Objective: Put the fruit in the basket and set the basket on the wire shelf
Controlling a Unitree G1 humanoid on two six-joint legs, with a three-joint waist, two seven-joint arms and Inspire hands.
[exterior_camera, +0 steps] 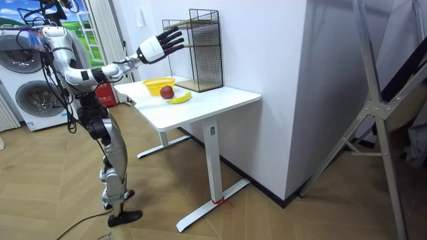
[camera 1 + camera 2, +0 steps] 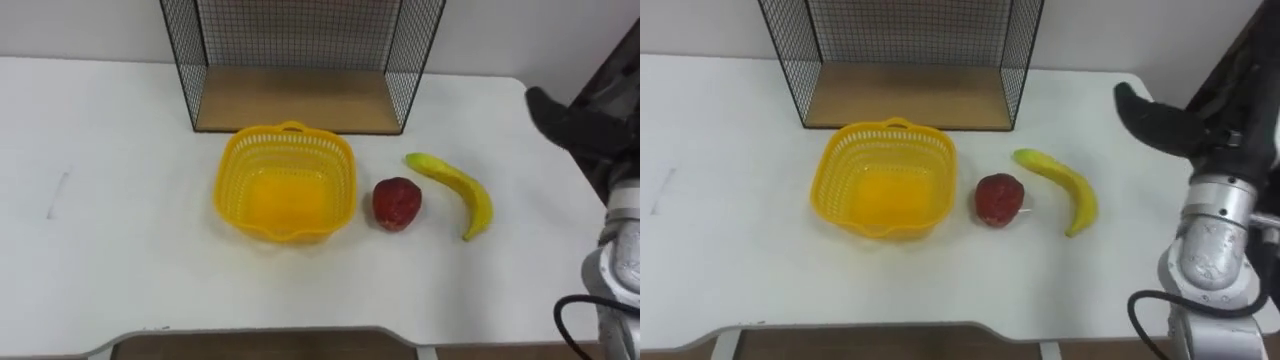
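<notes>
Right hand [image 1: 160, 45] hung empty, fingers apart, right of the banana [image 2: 455, 190]; a sloppy reach could have knocked it or the apple [image 2: 397, 203] away from the basket [image 2: 224, 190]

the wire shelf [image 2: 300, 100] is cut off at the top by the upper edge. the right hand [image 2: 560, 115] runs off the right edge. in the room view the red fruit [image 1: 166, 92] hides part of the basket [image 1: 153, 83].
</notes>
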